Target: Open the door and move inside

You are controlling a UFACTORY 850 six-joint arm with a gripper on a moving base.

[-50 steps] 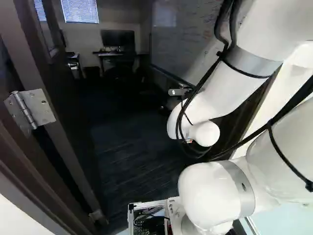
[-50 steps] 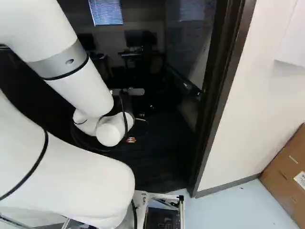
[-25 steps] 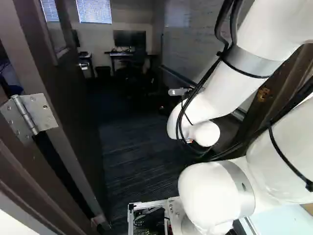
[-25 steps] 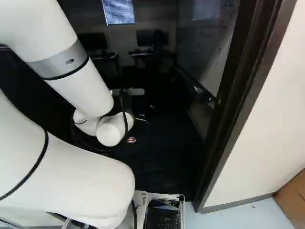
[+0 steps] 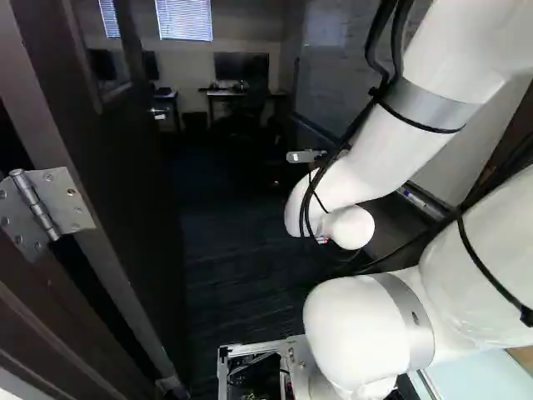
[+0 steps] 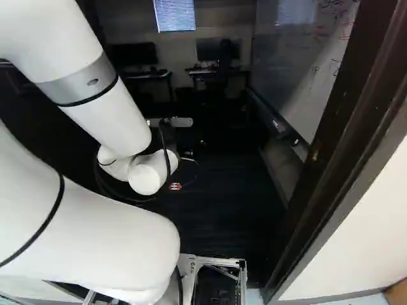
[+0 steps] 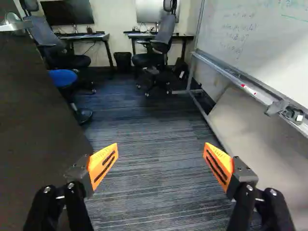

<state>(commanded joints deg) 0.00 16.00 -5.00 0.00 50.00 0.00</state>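
Wrist view, with twelve o'clock straight ahead of the gripper (image 6: 200, 143): it is released, its two orange pads (image 7: 103, 163) standing wide apart over dark striped carpet (image 7: 159, 178). Close by, from nine round to ten o'clock, stands the dark door (image 7: 38, 115), swung open, with its lever handle (image 7: 14, 25) at about eleven. Its hinge (image 5: 46, 208) shows at nine o'clock in the left base view. Behind the gripper, towards four or five, is the dark door frame (image 6: 356, 140); the white arm (image 6: 114, 121) reaches forward past it. A whiteboard (image 7: 260, 38) runs from one to two o'clock, with a red marker (image 7: 248, 90) on its ledge (image 7: 228, 73). Farther off, a blue-topped stool (image 7: 62, 78) sits towards eleven, just beyond the door. Across the room are a desk (image 7: 89, 36) and chair (image 7: 53, 41) at eleven, a black bin (image 7: 122, 59) just short of twelve, and a second desk (image 7: 180, 36) and chair (image 7: 161, 41) at twelve.
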